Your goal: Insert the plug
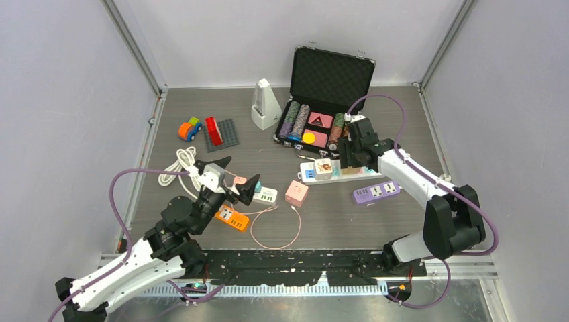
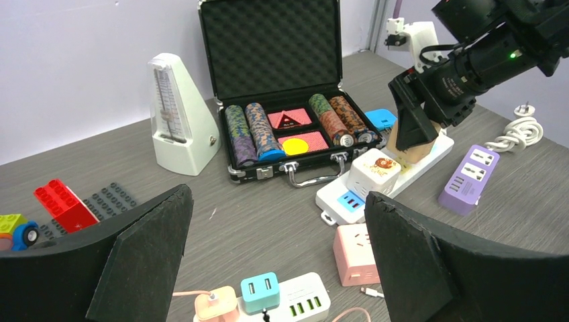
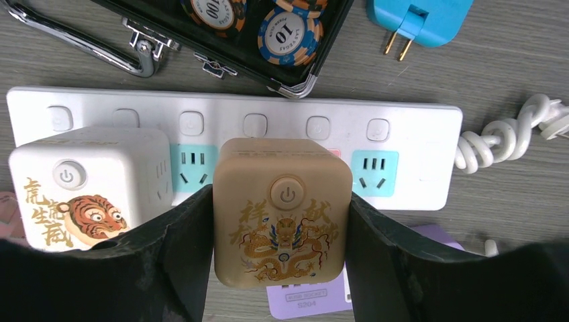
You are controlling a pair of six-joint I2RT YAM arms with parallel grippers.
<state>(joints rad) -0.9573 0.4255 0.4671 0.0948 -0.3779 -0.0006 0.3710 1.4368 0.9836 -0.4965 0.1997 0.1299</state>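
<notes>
On the left, the left fingers are spread wide with nothing between them, poised above a small white multi-USB strip and an orange strip on the surface. A pink cube socket lies just to their right.

Further right, the long white power strip lies in front of the open poker chip case. A white tiger-print cube plug sits at its left end. Just beside that, the right fingers pinch the tan dragon-print cube plug by its two sides, over the strip's middle sockets. Its prongs are hidden underneath, so I cannot tell whether it is touching the strip or already seated.

This looks like the insertion step itself. The next move likely calls for squaring the cube with the socket beneath it, pressing straight down until it sits flush, and only then letting go. A tilt could leave the prongs caught on the socket face.
</notes>
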